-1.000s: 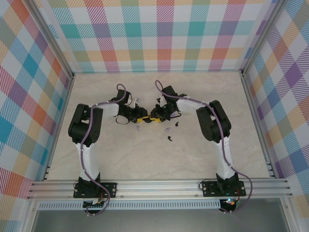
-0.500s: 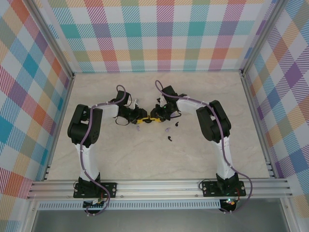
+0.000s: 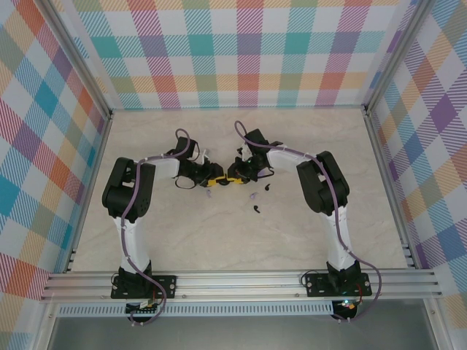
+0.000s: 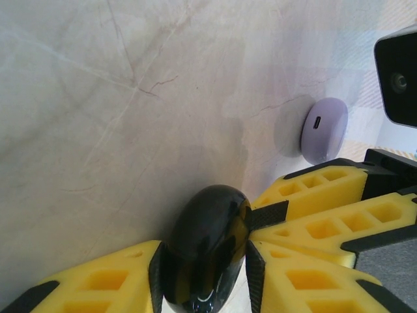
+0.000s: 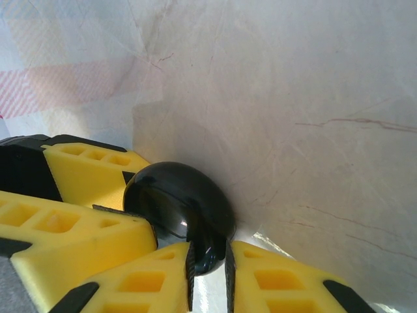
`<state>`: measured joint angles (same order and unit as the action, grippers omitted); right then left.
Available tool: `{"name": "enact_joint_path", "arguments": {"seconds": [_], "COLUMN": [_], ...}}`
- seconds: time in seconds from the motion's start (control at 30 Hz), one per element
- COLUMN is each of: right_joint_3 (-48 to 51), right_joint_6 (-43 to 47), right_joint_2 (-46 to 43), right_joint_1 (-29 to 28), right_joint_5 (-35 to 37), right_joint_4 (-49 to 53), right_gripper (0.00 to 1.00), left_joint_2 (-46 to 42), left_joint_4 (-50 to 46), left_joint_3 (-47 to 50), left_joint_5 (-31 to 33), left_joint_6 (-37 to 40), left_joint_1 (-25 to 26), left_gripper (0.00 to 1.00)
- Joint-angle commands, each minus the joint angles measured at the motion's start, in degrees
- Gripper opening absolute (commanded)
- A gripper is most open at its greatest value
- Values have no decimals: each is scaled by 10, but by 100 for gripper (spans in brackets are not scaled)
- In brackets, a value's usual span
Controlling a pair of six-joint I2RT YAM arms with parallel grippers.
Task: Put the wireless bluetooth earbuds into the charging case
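While clamping glossy black case (image 4: pixel 207 222) with left gripper (image 4: pixel 203 264) across its body and right gripper (image 5: pixel 208 259) on its thin edge, treat earbuds (image 3: pixel 256 210), loose on table (image 3: pixel 219 240) just beside grippers, as tiny, light, slick: pinch gently around bulb, not stem.

Left gripper (image 4: pixel 205 272) clamps black charging case (image 4: pixel 210 225); lilac case (image 4: pixel 324 129) apart on table (image 4: pixel 98 98).

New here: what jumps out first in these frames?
Both arms meet mid-table, the left gripper and right gripper clamping one glossy black charging case between their yellow fingers. A lilac case sits just past it. Loose earbuds lie on the table in front of the grippers, toward the right arm.
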<state>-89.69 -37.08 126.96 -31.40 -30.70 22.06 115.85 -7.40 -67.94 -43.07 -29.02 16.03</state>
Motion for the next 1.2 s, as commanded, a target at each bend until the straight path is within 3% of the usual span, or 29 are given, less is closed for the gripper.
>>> {"name": "enact_joint_path", "arguments": {"seconds": [0.0, 0.2, 0.43, 0.73, 0.97, 1.07, 1.17], "right_joint_3": [-6, -6, 4, 66, 132, 174, 197], "right_joint_6": [3, 3, 3, 43, 127, 174, 224], "right_joint_2": [17, 15, -1, -115, -248, -299, -340], "right_joint_1": [-3, -3, -1, 28, 57, 80, 105], "right_joint_5": [6, 6, 12, 24, 35, 0, -16], "right_joint_4": [10, 10, 6, -17, -61, -118, -123], "right_gripper": [21, 21, 22, 32, 38, 46, 55], "left_joint_2": [-26, -27, -33, -107, -174, -208, -233], "left_joint_4": [41, 39, 12, -5, 110, 227, 249], "left_joint_3": [7, 8, 3, 3, 32, 75, 80], "left_joint_5": [-44, -41, -21, 30, 38, 21, 10], "left_joint_6": [-19, -21, -3, 40, 53, 67, 101], "left_joint_1": [10, 12, 12, 12, 13, 19, 27], "left_gripper": [38, 33, 13, 12, 13, 10, 8]}}
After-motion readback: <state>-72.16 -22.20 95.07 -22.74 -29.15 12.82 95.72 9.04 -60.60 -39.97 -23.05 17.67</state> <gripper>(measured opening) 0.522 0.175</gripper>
